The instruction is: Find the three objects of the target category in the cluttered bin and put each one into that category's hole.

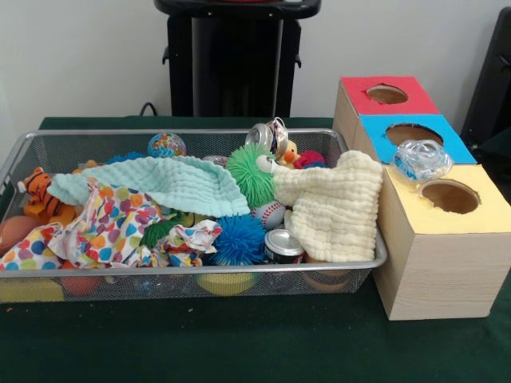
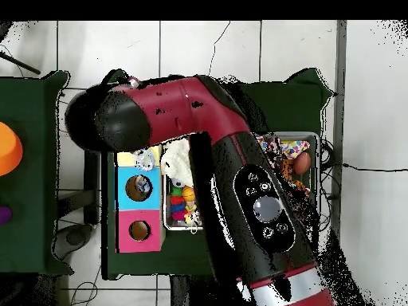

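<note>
The wire mesh bin (image 1: 192, 271) sits on the green table, full of toys and cloths. One crushed clear plastic bottle (image 1: 421, 159) lies on top of the wooden box (image 1: 439, 263), between the blue hole (image 1: 407, 132) and the yellow hole (image 1: 451, 195). The red hole (image 1: 387, 94) is behind them. No other clear bottle shows among the clutter. In the overhead view the red arm (image 2: 239, 175) stretches over the bin (image 2: 317, 155) and hides most of it. The gripper itself shows in neither view.
In the bin lie a teal cloth (image 1: 160, 179), a cream cloth (image 1: 335, 203), a polka-dot cloth (image 1: 104, 223), a green fuzzy toy (image 1: 251, 171), a blue spiky ball (image 1: 239, 238), two silver cans (image 1: 283, 243), a baseball (image 1: 270, 214) and a tiger toy (image 1: 40, 195).
</note>
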